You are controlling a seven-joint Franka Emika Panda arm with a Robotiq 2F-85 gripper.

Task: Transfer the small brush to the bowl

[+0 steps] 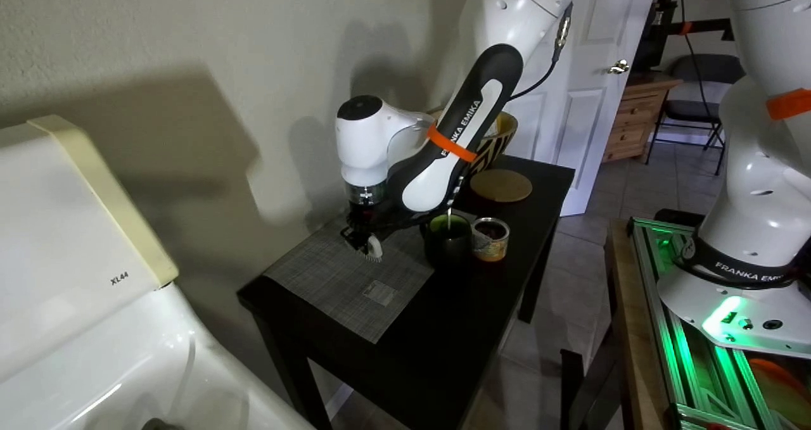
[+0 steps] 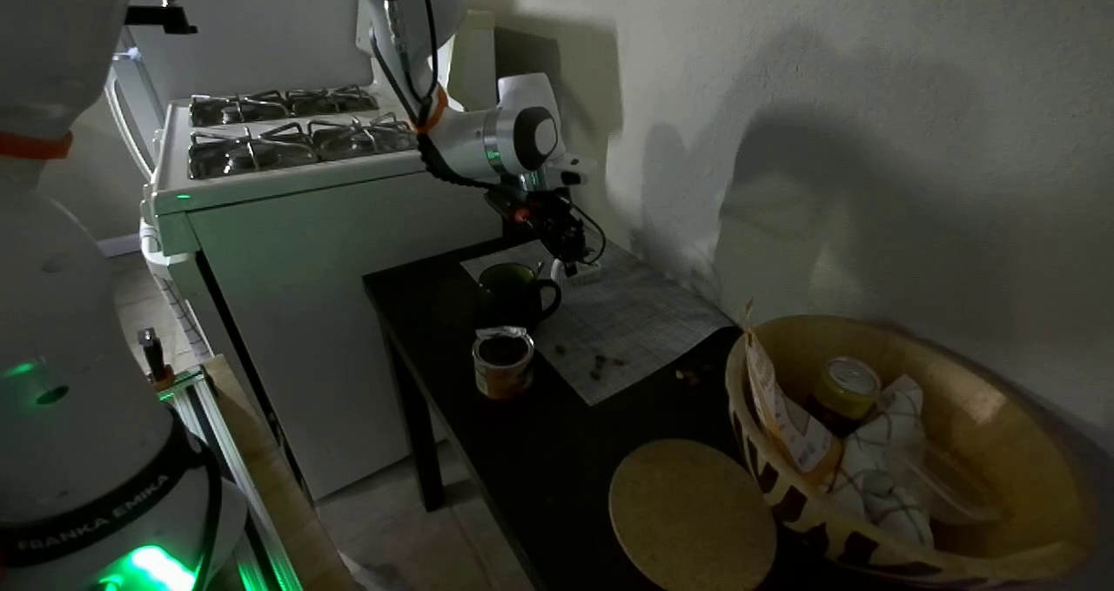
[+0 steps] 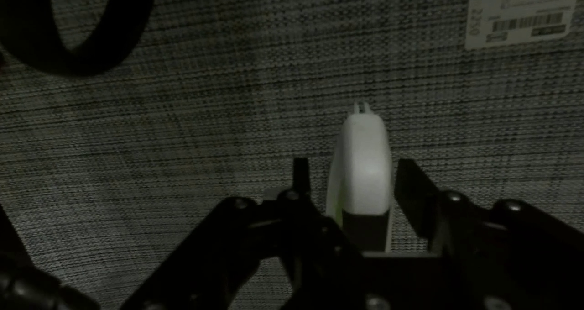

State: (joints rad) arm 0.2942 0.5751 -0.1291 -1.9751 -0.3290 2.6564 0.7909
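Note:
The small brush [image 3: 367, 164] has a white, stubby handle with short white bristles below. It stands on the grey mat [image 3: 205, 132]. It also shows in both exterior views [image 1: 376, 246] [image 2: 590, 272]. My gripper [image 3: 353, 160] points down over it, its two fingers apart on either side of the handle. A gap shows at the left finger; the right finger is very near the handle. The gripper also shows in both exterior views [image 1: 358, 240] [image 2: 570, 258]. The large tan bowl [image 2: 983, 399] with dark stripes stands at the table's far end, partly behind the arm in an exterior view [image 1: 504, 139].
A dark green mug [image 1: 447, 246] with a utensil in it stands beside the gripper; its handle [image 3: 132, 27] shows in the wrist view. A small opened cup [image 2: 503, 369] and a round tan board [image 2: 692, 513] lie toward the bowl. The bowl holds a can, cloth and packet. A wall is behind.

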